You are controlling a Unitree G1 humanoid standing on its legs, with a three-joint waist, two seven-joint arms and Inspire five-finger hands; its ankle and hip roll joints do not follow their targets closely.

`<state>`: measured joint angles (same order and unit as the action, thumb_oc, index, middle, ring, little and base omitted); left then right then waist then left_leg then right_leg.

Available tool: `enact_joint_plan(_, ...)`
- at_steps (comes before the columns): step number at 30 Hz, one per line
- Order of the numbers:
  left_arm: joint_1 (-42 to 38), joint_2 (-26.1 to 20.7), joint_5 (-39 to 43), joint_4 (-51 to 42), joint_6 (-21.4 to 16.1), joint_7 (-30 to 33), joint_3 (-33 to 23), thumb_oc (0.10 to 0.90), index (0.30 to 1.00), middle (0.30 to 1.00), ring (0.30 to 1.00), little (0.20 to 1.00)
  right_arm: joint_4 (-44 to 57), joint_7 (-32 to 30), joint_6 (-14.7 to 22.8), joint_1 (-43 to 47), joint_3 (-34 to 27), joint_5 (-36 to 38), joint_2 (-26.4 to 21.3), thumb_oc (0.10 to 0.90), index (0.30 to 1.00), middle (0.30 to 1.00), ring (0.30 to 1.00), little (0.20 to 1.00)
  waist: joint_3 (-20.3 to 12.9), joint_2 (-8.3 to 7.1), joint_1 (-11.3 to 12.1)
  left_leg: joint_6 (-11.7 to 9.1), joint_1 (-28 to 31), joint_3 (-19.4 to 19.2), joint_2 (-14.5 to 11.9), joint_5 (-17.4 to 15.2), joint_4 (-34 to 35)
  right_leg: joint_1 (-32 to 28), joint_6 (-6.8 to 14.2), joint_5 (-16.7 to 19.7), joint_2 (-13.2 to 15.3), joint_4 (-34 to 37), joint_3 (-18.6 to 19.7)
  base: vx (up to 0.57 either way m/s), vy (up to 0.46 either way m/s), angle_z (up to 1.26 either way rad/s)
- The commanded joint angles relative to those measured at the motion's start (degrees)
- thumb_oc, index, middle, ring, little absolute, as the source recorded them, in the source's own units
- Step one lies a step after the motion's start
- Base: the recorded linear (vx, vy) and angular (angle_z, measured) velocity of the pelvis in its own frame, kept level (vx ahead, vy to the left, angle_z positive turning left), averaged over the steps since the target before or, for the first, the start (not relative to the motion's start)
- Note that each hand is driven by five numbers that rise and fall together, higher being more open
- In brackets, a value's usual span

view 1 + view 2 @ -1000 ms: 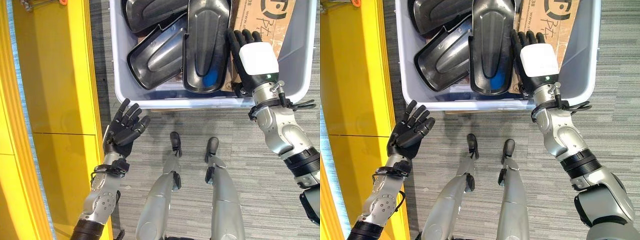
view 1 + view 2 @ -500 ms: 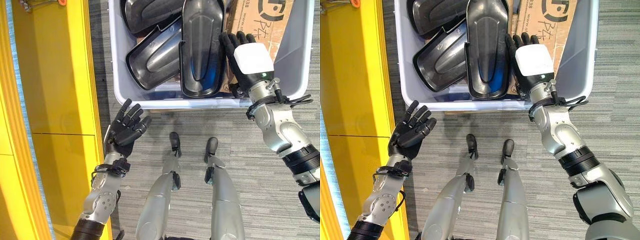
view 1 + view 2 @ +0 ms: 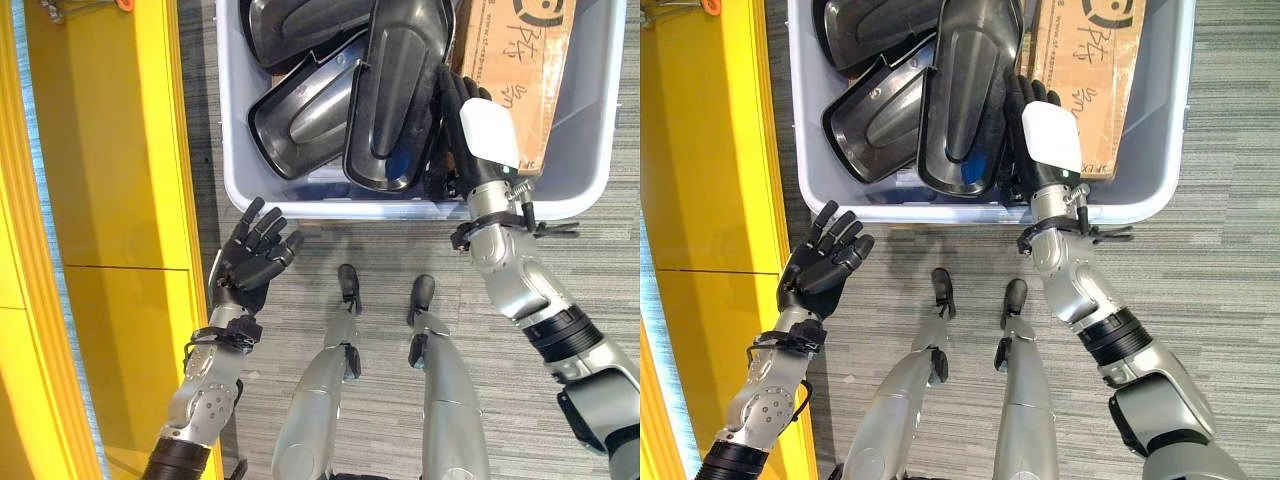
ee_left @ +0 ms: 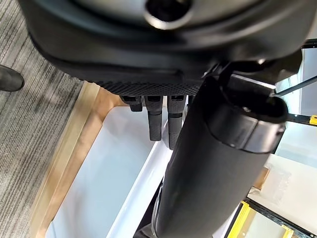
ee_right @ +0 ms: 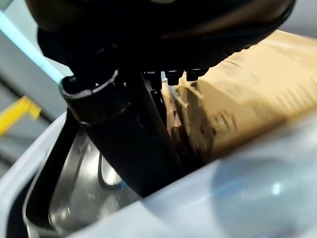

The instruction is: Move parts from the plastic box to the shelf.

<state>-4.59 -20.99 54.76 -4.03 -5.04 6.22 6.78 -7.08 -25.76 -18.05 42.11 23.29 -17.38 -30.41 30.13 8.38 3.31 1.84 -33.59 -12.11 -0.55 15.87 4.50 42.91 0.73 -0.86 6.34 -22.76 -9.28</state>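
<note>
Grey ribbed carpet (image 3: 400, 250) runs under everything you see, with the yellow shelf (image 3: 110, 180) standing along your left side and the pale plastic box (image 3: 232, 150) on the floor straight ahead. Inside the box you have three black moulded parts piled against each other: one at the far left corner (image 3: 300, 25), one tilted tray-like part (image 3: 300, 115) in the middle-left, and a long upright part (image 3: 395, 95) leaning toward the box's near wall. A brown cardboard sheet (image 3: 515, 60) lies in the right half of the box.

Your right robot hand (image 3: 478, 135) is reaching over the near rim, its white-covered back facing up, and it sits just beside the long part's right edge, between that part and the cardboard. Its fingers (image 3: 455, 90) go down behind the part's edge, but they have not closed on it. The right wrist view puts the thumb (image 5: 119, 139) against the part's dark rim, with the cardboard just past the fingertips.

Your left robot hand (image 3: 250, 262) hangs outside the box, near its left front corner and beside the shelf, palm up, fingers spread and relaxed, holding nothing.
</note>
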Motion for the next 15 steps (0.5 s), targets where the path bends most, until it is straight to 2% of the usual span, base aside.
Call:
enact_joint_plan(1, -3.48, 2.69, -1.54, -5.54, -1.01, -1.34, 5.37, 0.900, 1.000, 1.000, 1.000, 1.000, 7.77, -9.15, 11.29, 1.97, -1.15, 6.99, 5.15, 0.900, 1.000, 1.000, 1.000, 1.000, -0.34, 0.89, -0.99, -3.39, 1.70, 1.46, 2.86, -7.51, -5.14, -4.79, 4.49, 4.70, -1.81, 10.44, 2.56, 0.00, 0.052, -0.01)
enact_joint_plan(3, -3.17, 2.81, -1.25, -5.42, -1.53, -1.32, 5.43, 0.900, 1.000, 1.000, 1.000, 1.000, 8.90, -8.64, 12.08, 0.77, -3.28, 7.76, 5.49, 0.900, 1.000, 1.000, 1.000, 1.000, -0.34, 1.00, -1.39, -3.42, 1.88, 1.50, 2.93, -7.69, -5.23, -4.76, 4.51, 4.47, -1.92, 10.13, 2.87, 0.01, 0.061, -0.02)
enact_joint_plan(6, -2.21, 3.80, -1.19, -5.13, -3.08, -1.50, 5.65, 0.900, 1.000, 1.000, 1.000, 1.000, 12.71, -6.33, 10.71, -3.09, -5.00, 6.63, 6.60, 0.900, 1.000, 1.000, 1.000, 1.000, -0.34, 1.39, -2.45, -3.42, 2.63, 1.00, 2.89, -7.92, -4.99, -4.97, 4.41, 4.27, -2.10, 10.07, 3.67, 0.01, 0.068, -0.01)
enact_joint_plan(12, -1.42, 4.26, -1.09, -5.84, -2.98, -1.91, 5.38, 0.900, 1.000, 1.000, 1.000, 1.000, 14.87, -5.54, 9.49, -7.51, -4.07, 3.19, 8.09, 0.900, 1.000, 1.000, 1.000, 1.000, -0.34, 1.50, -3.04, -3.35, 3.13, 0.70, 2.84, -8.01, -4.86, -5.37, 4.35, 4.37, -1.98, 10.32, 4.14, 0.00, 0.009, 0.00)
enact_joint_plan(15, -1.26, 4.09, -0.96, -6.31, -2.73, -2.07, 5.32, 0.900, 1.000, 1.000, 1.000, 1.000, 13.98, -5.80, 10.90, -8.11, -3.37, 3.11, 8.32, 0.900, 1.000, 1.000, 1.000, 1.000, -0.34, 1.57, -3.00, -3.31, 3.62, 0.77, 2.82, -7.92, -4.61, -5.93, 4.31, 4.41, -1.94, 10.55, 4.18, 0.00, 0.000, 0.00)
